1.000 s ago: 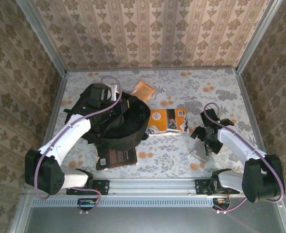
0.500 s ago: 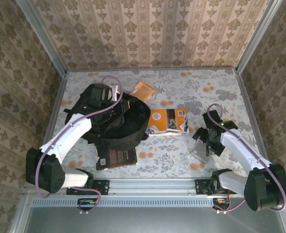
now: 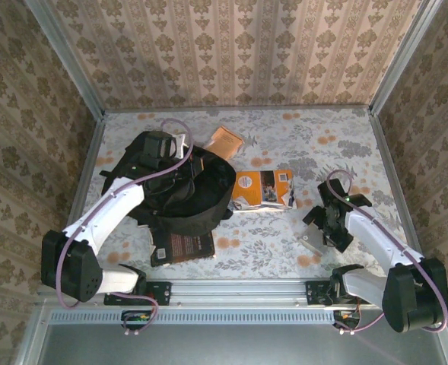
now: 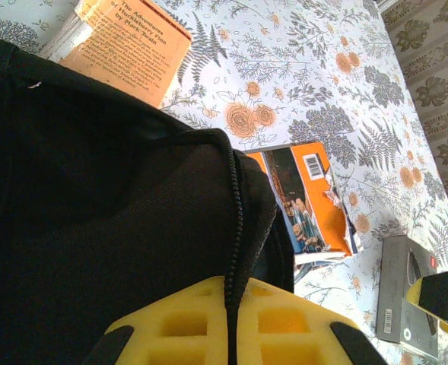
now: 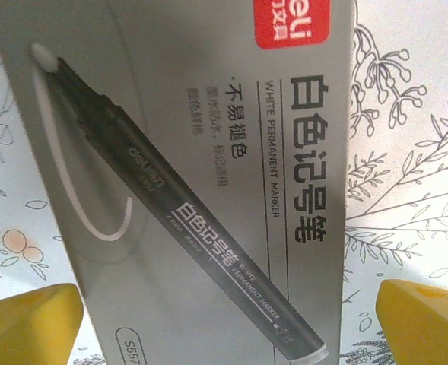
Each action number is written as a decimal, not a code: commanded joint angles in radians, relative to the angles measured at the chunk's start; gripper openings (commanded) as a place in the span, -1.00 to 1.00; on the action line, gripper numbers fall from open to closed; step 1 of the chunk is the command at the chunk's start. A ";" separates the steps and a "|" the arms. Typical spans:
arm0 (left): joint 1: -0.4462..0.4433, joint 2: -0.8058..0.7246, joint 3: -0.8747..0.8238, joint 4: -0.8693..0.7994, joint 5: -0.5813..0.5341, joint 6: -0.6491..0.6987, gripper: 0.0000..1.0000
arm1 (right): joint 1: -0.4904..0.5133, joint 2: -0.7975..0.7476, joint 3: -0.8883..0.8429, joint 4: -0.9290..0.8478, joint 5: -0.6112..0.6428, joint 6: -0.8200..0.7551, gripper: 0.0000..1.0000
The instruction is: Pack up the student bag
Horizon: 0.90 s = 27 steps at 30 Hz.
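Observation:
The student bag [image 3: 185, 194] is a large black soft backpack lying at the left of the table. My left gripper [image 3: 169, 161] sits over its far top. In the left wrist view its yellow pads [image 4: 170, 331] are shut on the bag's zip seam [image 4: 235, 220]. A grey marker box [image 3: 312, 243] lies at the near right. My right gripper [image 3: 324, 226] hangs just above it, open. In the right wrist view the box [image 5: 208, 152] lies between the two yellow fingertips [image 5: 26, 323], which stand wide on either side of it.
An orange book [image 3: 225, 141] lies behind the bag and an orange and blue book [image 3: 264, 188] lies to its right. A dark-covered book [image 3: 182, 247] pokes out under the bag's near edge. Metal rails bound the flowered table [image 3: 269, 243].
My right gripper has come a little toward the near edge and lower over the marker box. The left gripper has stayed shut on the bag.

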<state>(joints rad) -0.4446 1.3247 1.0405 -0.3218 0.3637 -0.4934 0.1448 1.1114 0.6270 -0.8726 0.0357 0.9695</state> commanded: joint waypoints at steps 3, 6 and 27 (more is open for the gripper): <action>-0.006 0.008 0.005 -0.011 0.011 0.032 -0.92 | -0.011 0.017 -0.011 0.055 -0.044 0.020 1.00; -0.006 0.008 0.006 -0.013 0.012 0.033 -0.92 | -0.014 0.037 -0.010 0.074 -0.044 0.017 1.00; -0.006 0.052 0.015 -0.019 0.038 0.030 -0.83 | -0.011 0.102 0.001 0.138 -0.043 -0.048 0.63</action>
<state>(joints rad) -0.4458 1.3571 1.0405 -0.3256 0.3893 -0.4858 0.1352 1.2469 0.6144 -0.7315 -0.0093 0.9619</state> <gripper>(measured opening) 0.079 0.823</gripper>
